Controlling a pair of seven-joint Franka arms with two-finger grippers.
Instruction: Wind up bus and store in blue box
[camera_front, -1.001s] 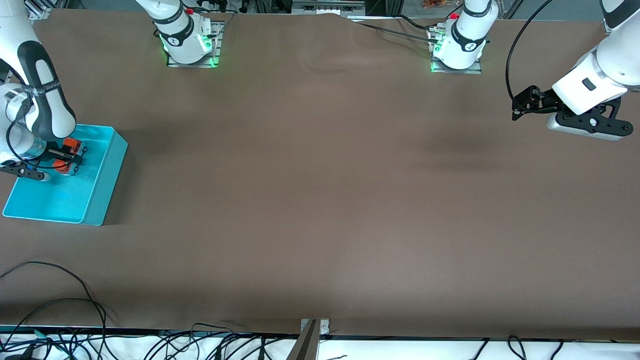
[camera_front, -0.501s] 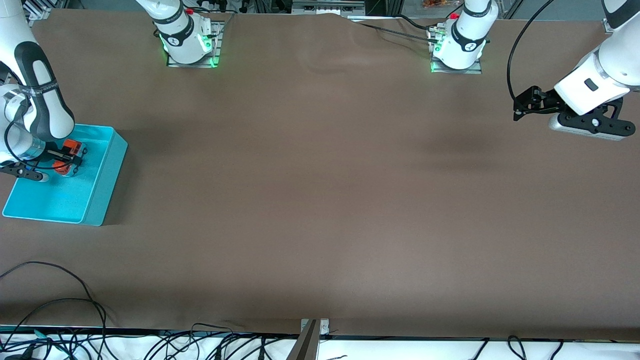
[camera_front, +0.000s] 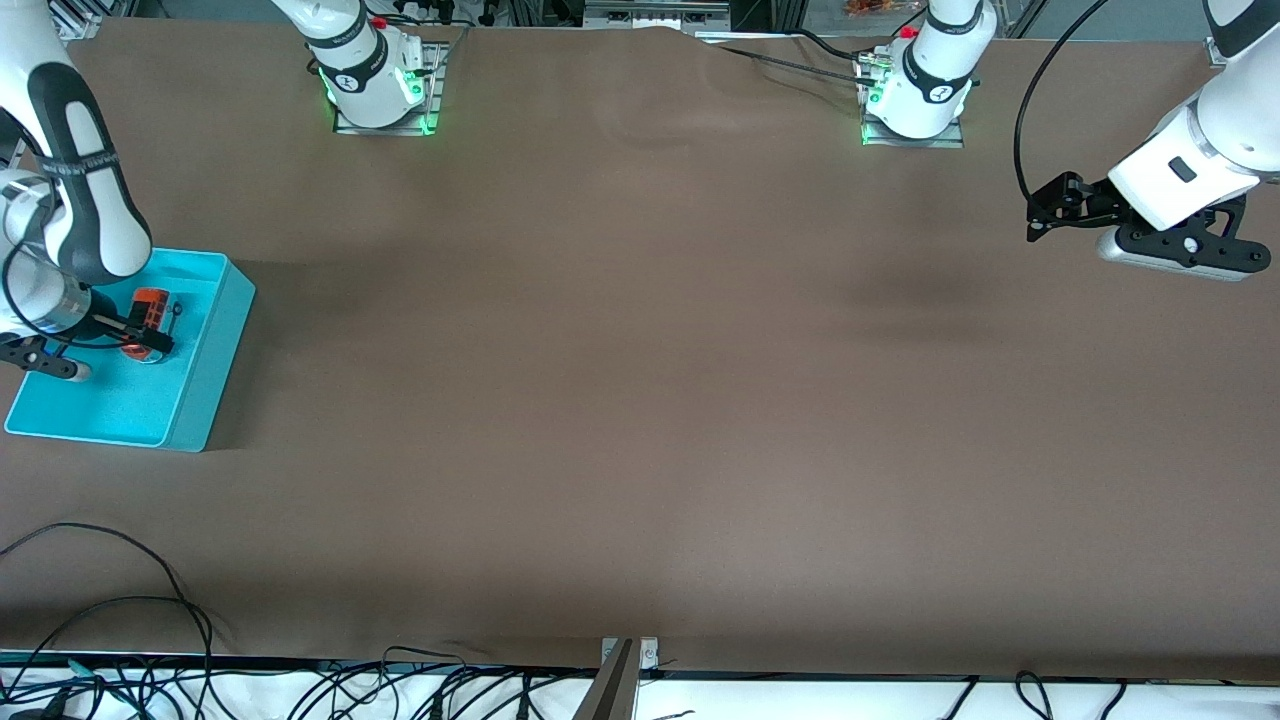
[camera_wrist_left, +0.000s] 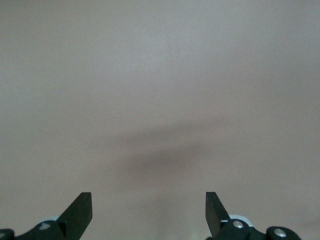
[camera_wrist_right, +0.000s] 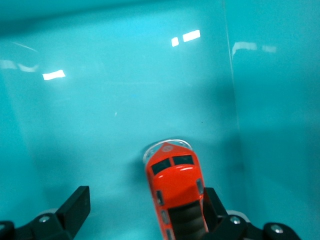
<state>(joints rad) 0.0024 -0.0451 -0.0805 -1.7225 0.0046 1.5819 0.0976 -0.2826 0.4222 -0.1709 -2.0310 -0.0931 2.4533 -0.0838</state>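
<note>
The orange-red bus (camera_front: 150, 306) lies on the floor of the blue box (camera_front: 212, 345) at the right arm's end of the table. My right gripper (camera_front: 160, 328) is low inside the box and open. In the right wrist view the bus (camera_wrist_right: 175, 192) lies between the two fingers of that gripper (camera_wrist_right: 146, 197), close against one finger and well apart from the other, on the box floor (camera_wrist_right: 100, 125). My left gripper (camera_front: 1038, 213) hangs open and empty over bare table at the left arm's end. The left wrist view shows the same gripper (camera_wrist_left: 148, 200) over brown cloth only.
The brown cloth table (camera_front: 640, 380) stretches between the two arms. Cables (camera_front: 120, 600) lie along the table edge nearest the front camera. The two arm bases (camera_front: 375, 90) stand at the edge farthest from it.
My right gripper has opened and let go of the bus, which now rests on the box floor. The left arm has barely shifted.
</note>
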